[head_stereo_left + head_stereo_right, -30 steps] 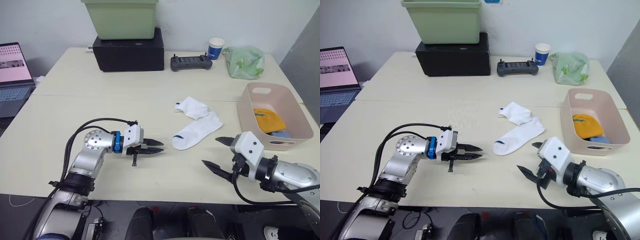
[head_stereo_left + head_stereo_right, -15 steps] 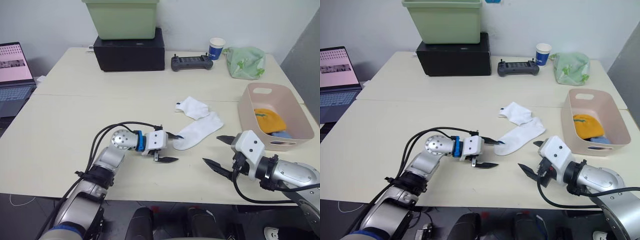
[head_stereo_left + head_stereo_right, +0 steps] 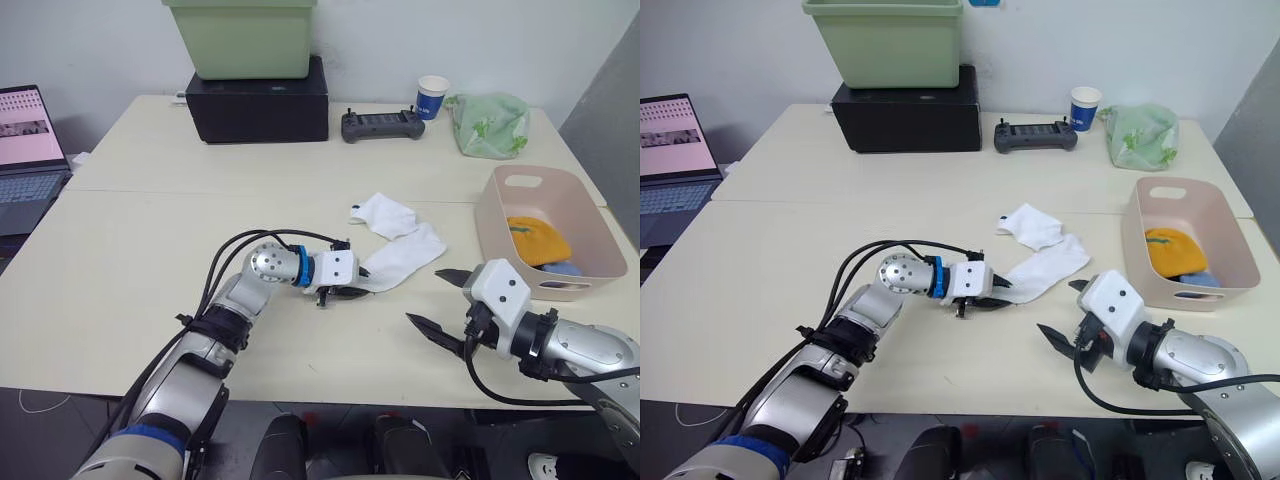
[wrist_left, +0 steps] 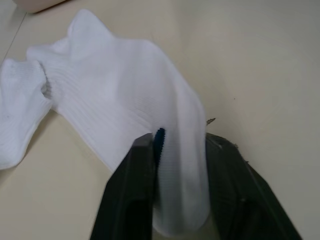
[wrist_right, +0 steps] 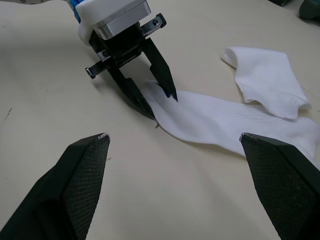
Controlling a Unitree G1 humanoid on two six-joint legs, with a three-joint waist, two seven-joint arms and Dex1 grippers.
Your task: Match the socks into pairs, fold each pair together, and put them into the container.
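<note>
Right pincer spread wide, empty, near the counter's front edge. Left pincer closing on the toe end of a white sock; toe tip hidden between its fingers. Sock's long axis runs diagonally toward the far right. Second white sock just behind. Pink container at the right edge; its contents are partly hidden by the wall.

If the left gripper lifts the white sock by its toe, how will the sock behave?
Probably floppy: the sock lies flat and creased, so it should hang limp from the left gripper. It looks thin, likely light. Its far end lies against the second sock and may drag it.
</note>
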